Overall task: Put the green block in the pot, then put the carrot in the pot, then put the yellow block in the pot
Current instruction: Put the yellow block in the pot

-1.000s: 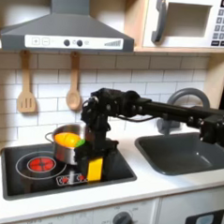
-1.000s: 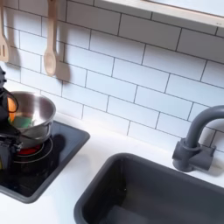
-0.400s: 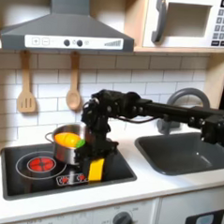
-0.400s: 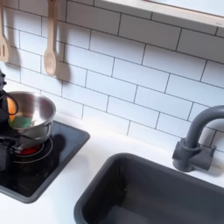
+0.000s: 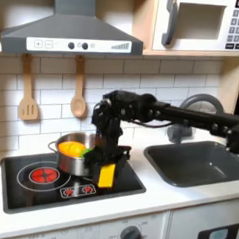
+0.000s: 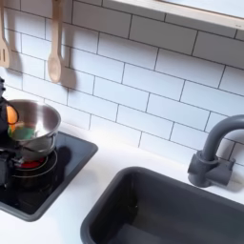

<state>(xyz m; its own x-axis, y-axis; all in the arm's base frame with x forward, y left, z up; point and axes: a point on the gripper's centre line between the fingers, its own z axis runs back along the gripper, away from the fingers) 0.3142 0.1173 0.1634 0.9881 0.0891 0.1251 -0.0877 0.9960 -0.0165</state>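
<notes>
In the first exterior view the black WidowX arm (image 5: 177, 113) reaches in from that view's right, runs level across the grey sink basin (image 5: 194, 161), then bends down at the wrist above the black toy hob (image 5: 47, 187). Its gripper (image 5: 106, 171) points straight down just to the right of the pot in the first exterior view, and its jaws are pinched on the bright yellow toy cuboid block (image 5: 107, 176), which hangs upright, close over the hob surface; whether it touches the hob cannot be told.

The round shiny stainless-steel pot (image 5: 65, 156) stands on the back of the hob, beside the red burner ring (image 5: 43, 174). Inside it, in the first exterior view, lie a rounded orange carrot (image 5: 74, 148) with a touch of green next to it; whether that is the small green block cannot be told there. In the second exterior view the pot (image 6: 34, 127) sits at the left edge, its inner wall showing a green tint and an orange shape at its left rim.

Two wooden utensils (image 5: 30, 91) hang on the white tiled wall under the grey extractor hood (image 5: 69, 30).
</notes>
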